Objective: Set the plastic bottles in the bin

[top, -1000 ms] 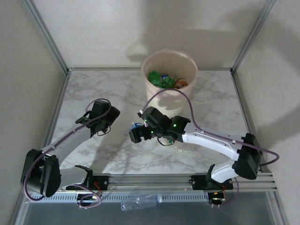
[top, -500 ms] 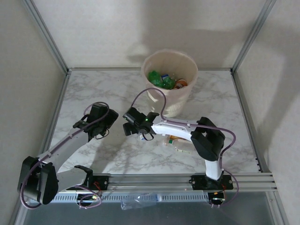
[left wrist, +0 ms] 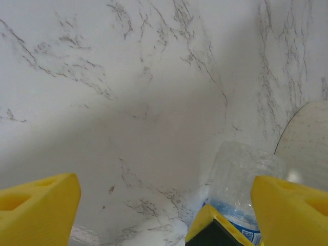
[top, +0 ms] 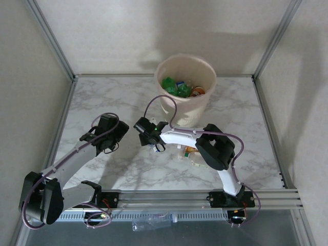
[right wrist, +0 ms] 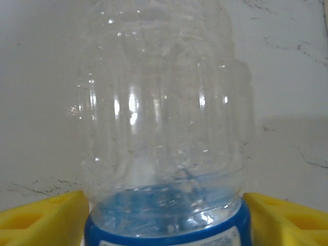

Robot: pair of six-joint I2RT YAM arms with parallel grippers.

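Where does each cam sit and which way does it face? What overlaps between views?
Top external: above and behind the bases, looking down on the marble table and the bin; both arms, the left end effector and right end effector show.
Left wrist: on the left arm, facing down at the table; its open yellow fingers sit in the bottom corners.
Right wrist: on the right arm, close on a clear blue-labelled bottle between its yellow fingers.
Shared: left wrist also catches that bottle and the bin's wall.

One bin [top: 179,110], at least three bottles [top: 177,87] inside it, one clear bottle [right wrist: 164,118] between the right fingers, at least two loose bottles [top: 190,155]
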